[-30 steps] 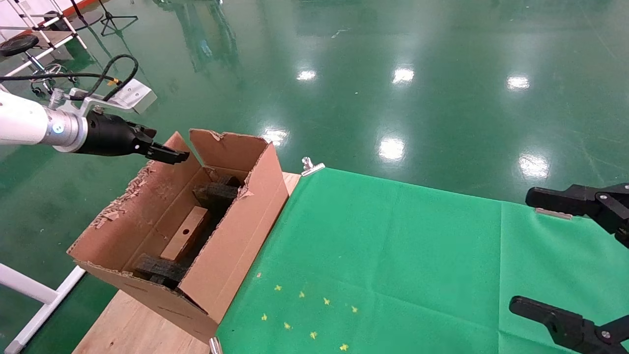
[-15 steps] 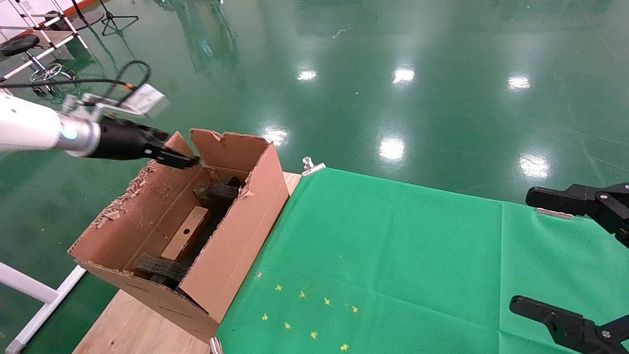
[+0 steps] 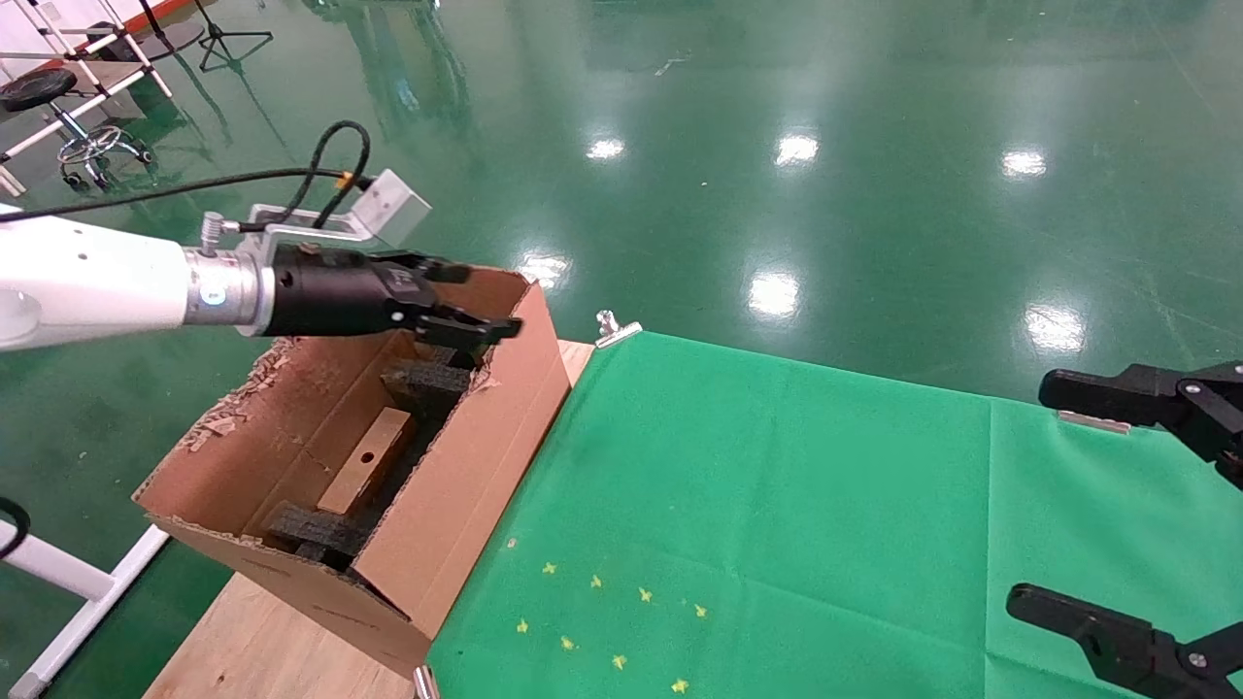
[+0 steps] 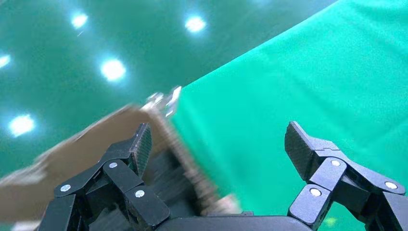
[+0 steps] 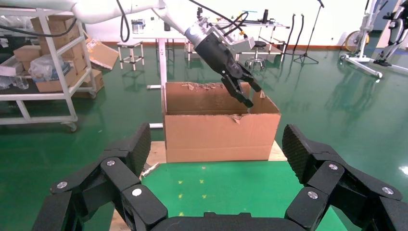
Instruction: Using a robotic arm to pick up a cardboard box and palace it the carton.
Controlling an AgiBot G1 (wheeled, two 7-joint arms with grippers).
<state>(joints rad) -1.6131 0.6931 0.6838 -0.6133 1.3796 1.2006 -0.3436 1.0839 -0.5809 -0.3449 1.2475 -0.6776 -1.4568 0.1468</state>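
The large brown carton (image 3: 456, 485) with ragged flaps stands on the table's left end. It also shows in the right wrist view (image 5: 216, 134) and blurred in the left wrist view (image 4: 86, 149). The small cardboard box (image 3: 367, 473), with a round hole, lies inside the carton between black foam blocks (image 3: 427, 381). My left gripper (image 3: 486, 303) on the white arm is open and empty, hovering above the carton's far end near its right wall. It is open in its own view (image 4: 219, 144) and shows in the right wrist view (image 5: 248, 91). My right gripper (image 3: 1044, 495) is open and empty at the right edge (image 5: 216, 144).
A green cloth (image 3: 777, 505) covers most of the table, with small yellow marks (image 3: 602, 621) near the front. A metal clip (image 3: 615, 328) holds its far corner. Bare wood (image 3: 262, 641) lies under the carton. Shelves and stands are on the shiny green floor beyond.
My left gripper has moved right, from outside the carton's left flap to above its far end near the right wall. The small box and right gripper have not moved.
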